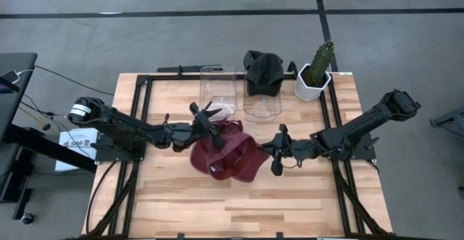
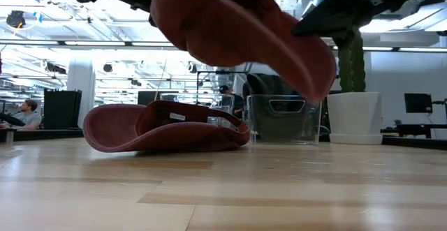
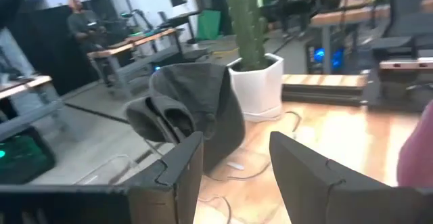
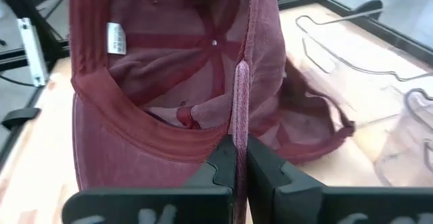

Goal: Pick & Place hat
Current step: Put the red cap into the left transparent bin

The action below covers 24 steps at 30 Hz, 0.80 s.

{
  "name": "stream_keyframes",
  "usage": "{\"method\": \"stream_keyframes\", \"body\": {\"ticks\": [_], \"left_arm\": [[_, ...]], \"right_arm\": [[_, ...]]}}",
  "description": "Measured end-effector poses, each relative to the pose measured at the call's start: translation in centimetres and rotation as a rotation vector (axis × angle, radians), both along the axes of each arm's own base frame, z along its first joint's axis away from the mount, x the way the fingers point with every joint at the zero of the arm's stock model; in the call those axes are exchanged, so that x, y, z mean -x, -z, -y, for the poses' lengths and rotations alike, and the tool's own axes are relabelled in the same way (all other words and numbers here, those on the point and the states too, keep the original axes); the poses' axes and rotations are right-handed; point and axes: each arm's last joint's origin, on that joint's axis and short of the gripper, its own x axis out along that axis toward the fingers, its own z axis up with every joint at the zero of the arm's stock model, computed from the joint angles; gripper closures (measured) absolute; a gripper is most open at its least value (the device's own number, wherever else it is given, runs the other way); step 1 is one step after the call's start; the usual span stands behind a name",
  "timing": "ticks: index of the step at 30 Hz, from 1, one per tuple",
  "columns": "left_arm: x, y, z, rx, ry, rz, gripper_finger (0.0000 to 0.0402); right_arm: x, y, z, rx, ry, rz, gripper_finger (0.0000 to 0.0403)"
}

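Above the second maroon hat (image 2: 164, 126), your right gripper (image 4: 237, 163) clenches the lifted hat (image 4: 169, 82); keep it clear, left gripper (image 3: 233, 173) released.

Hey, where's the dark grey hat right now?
In the high view the dark grey hat sits at the back of the table, in the clear bin right of centre, between another clear bin and the potted cactus.

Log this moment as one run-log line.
right gripper: shut on raised maroon hat | left gripper: open, empty | second maroon hat: on table | dark hat: in clear bin
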Motion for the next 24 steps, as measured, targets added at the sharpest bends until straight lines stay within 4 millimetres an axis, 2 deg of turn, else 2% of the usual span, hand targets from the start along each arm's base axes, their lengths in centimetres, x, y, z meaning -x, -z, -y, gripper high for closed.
{"method": "stream_keyframes", "body": {"ticks": [4,7,12,19,24], "left_arm": [[-1.4,-0.2,0.2,-0.027,-0.062,-0.015,0.0233],[-2.1,-0.6,0.1,-0.083,-0.184,-0.05,0.0234],[-3.2,-0.7,-1.1,-0.157,-0.378,-0.133,0.0242],[-4.5,-0.2,-2.4,-0.18,-0.43,-0.175,0.0254],[-5.2,-1.4,-2.5,-0.201,-0.464,-0.183,0.0262]], "right_arm": [[-0.3,0.1,1.0,0.001,0.022,-0.013,0.0399],[-0.5,0.1,1.4,-0.01,0.023,-0.013,0.0399],[-0.6,-0.1,1.6,-0.022,0.015,0.002,0.04],[-0.8,-0.1,2.6,0.004,0.09,0.009,0.04],[-1.1,0.0,4.5,0.01,0.169,-0.006,0.04]]}}
